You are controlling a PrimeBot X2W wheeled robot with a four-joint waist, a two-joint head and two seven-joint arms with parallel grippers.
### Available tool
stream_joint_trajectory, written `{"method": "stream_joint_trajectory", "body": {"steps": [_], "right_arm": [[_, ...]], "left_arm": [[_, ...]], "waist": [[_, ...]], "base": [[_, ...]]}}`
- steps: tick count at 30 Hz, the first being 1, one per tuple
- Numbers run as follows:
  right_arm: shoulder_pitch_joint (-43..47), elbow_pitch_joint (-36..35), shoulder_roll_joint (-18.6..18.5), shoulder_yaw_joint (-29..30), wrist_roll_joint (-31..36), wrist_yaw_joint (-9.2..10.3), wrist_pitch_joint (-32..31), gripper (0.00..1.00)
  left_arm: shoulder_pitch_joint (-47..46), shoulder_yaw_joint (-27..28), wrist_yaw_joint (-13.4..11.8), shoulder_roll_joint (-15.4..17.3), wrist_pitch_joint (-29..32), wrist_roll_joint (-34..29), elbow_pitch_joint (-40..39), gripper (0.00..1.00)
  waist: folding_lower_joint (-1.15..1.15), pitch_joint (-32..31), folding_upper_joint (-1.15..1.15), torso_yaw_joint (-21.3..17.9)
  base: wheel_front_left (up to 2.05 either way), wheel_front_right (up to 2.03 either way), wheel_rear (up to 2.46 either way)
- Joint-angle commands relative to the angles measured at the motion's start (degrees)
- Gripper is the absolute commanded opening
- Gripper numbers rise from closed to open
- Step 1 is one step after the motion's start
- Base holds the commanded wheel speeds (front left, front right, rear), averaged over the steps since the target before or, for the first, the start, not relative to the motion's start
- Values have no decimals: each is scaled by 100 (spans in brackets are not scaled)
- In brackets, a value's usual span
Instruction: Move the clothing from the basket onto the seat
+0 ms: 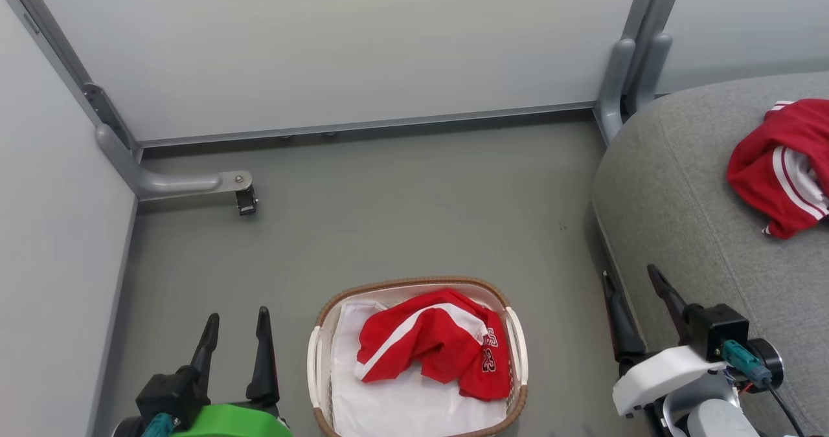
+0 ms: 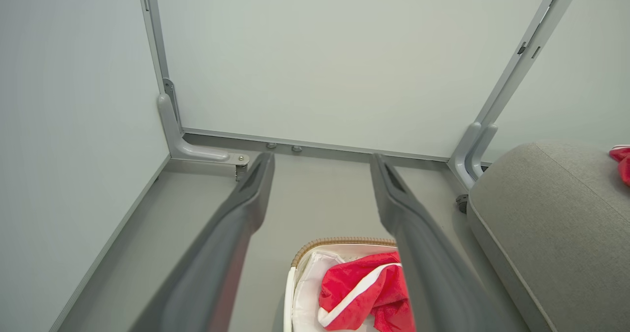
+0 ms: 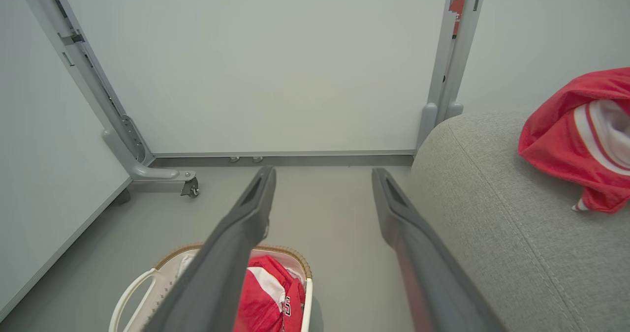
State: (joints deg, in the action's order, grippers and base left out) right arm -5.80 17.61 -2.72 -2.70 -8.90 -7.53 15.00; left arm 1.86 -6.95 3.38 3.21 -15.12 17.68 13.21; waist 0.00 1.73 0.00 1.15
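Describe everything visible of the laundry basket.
The basket is small, oval and white, seemingly perforated plastic, with a brown woven rim and a white handle on each side. It stands upright on the grey floor, left of the grey seat and apart from it. Inside lies a white sheet with a crumpled red garment, white-striped and lettered, on top. The left gripper and right gripper flank it, fingers open, touching nothing.

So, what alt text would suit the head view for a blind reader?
A red garment lies in a white basket on the floor; a second red garment sits on the grey seat at right. The left gripper and right gripper are open.
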Motion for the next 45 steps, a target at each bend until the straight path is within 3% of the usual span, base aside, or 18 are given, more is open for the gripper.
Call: {"method": "stream_joint_trajectory", "body": {"steps": [1, 16, 32, 40, 45], "right_arm": [[79, -18, -31, -5, 21, 8, 28, 100], [154, 17, -28, -34, 41, 8, 28, 100], [124, -39, -28, 1, 25, 8, 28, 100], [-114, -226, -27, 134, 93, 8, 28, 100], [-333, -477, -28, 225, 214, 8, 28, 100]], "left_arm": [[106, 49, 36, 4, -4, -25, -13, 100], [113, 75, 178, -29, -4, -151, 104, 100], [88, 6, 135, -30, -5, -85, 76, 100], [-360, -257, 198, -30, -5, -349, 147, 100], [-1048, -652, 291, -28, -4, -722, 335, 100]], "waist": [[0, -17, 0, 1], [0, -81, 0, 34], [0, -7, 0, 2], [0, 394, 0, -35], [0, 971, 0, -161]], "base": [[0, 0, 0], [0, 0, 0], [0, 0, 0], [0, 0, 0], [0, 0, 0]]}}
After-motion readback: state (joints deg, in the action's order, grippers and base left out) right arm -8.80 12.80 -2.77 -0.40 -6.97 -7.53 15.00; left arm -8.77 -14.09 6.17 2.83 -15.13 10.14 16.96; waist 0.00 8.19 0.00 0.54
